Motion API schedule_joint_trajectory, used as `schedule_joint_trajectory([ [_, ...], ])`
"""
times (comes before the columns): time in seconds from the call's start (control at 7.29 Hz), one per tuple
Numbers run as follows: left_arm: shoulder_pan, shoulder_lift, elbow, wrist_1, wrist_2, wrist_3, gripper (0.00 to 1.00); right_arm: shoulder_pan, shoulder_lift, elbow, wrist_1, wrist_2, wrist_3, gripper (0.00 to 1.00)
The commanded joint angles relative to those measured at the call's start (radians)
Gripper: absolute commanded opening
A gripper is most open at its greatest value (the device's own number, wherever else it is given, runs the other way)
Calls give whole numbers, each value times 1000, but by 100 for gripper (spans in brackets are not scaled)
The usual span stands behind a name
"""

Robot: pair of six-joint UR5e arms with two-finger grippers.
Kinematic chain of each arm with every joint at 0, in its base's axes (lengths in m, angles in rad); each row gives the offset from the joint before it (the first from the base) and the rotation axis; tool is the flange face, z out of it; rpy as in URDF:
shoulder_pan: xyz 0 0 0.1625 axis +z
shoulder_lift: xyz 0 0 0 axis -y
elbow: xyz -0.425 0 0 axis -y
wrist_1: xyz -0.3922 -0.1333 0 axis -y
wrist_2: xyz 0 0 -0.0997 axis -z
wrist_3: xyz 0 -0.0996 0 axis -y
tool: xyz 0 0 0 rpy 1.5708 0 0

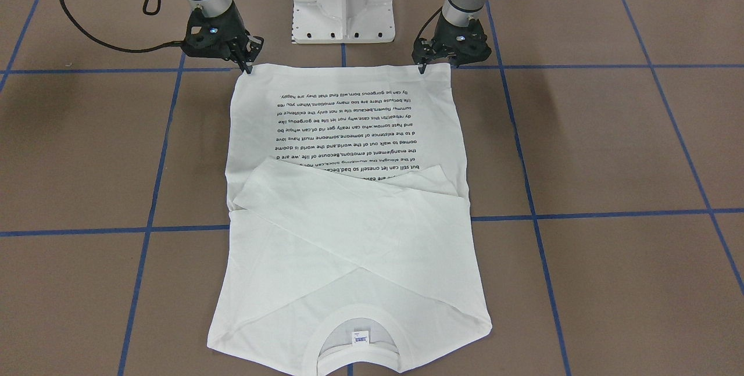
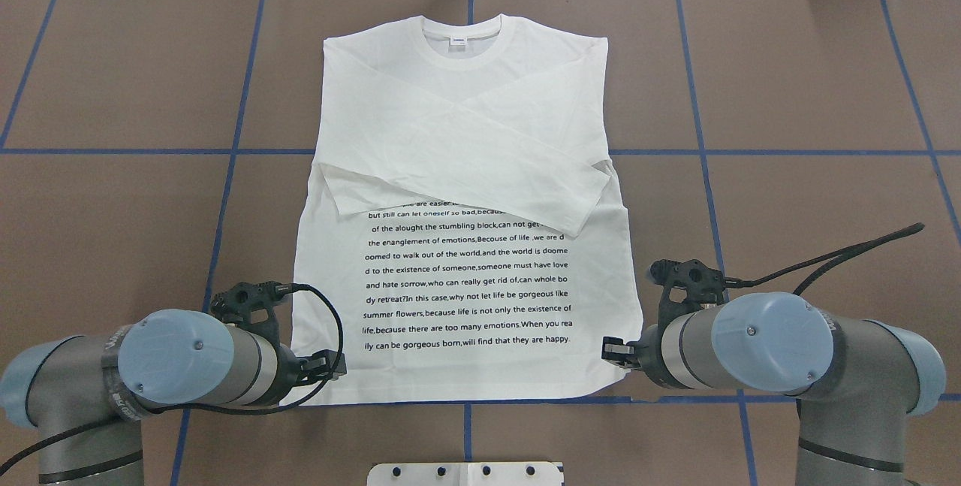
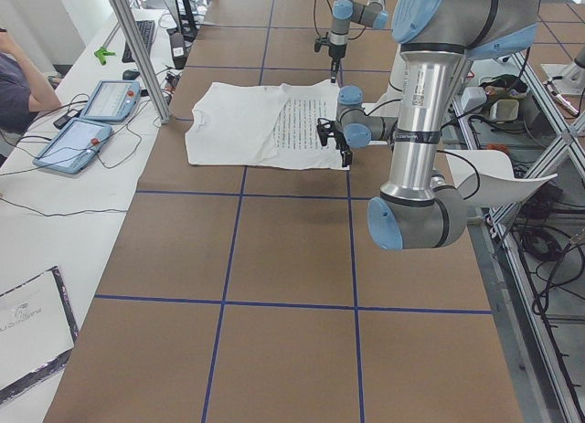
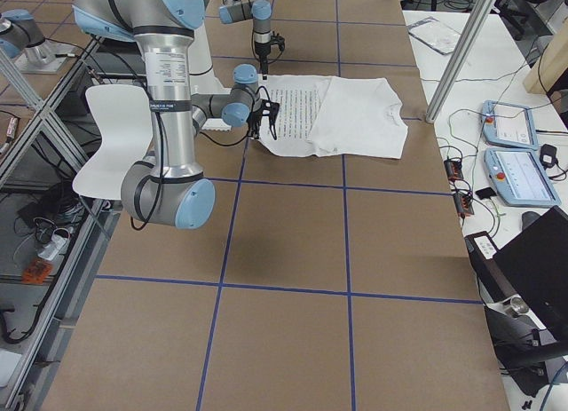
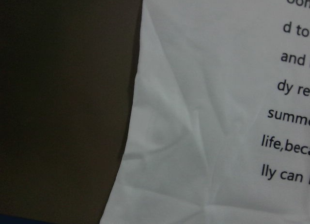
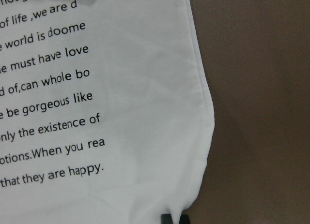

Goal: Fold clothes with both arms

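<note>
- Exterior front-facing: the T-shirt (image 1: 349, 248) lies flat, print side up, directly in front of the pedestal base (image 1: 343, 4). Its hem is nearest the base and its collar (image 1: 360, 313) farthest. Both sleeves are crossed over the chest.
- Same view: the left gripper (image 1: 422, 67) and right gripper (image 1: 249, 65) flank the base, each with its tips at a hem corner. The jaw state cannot be told for either.
- Overhead exterior: the wrists mask the jaws.
- Right wrist-mounted: a dark gripper part meets the hem corner.
</note>
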Motion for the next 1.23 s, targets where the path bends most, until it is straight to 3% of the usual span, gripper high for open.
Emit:
schedule_joint_trajectory([
  [0.0, 0, 0, 19, 3, 1, 1, 93, 6, 0, 1, -2, 0, 0, 0],
  [1.1, 0, 18, 18, 3, -2, -3, 64, 41, -2, -5, -6, 23, -2, 0],
])
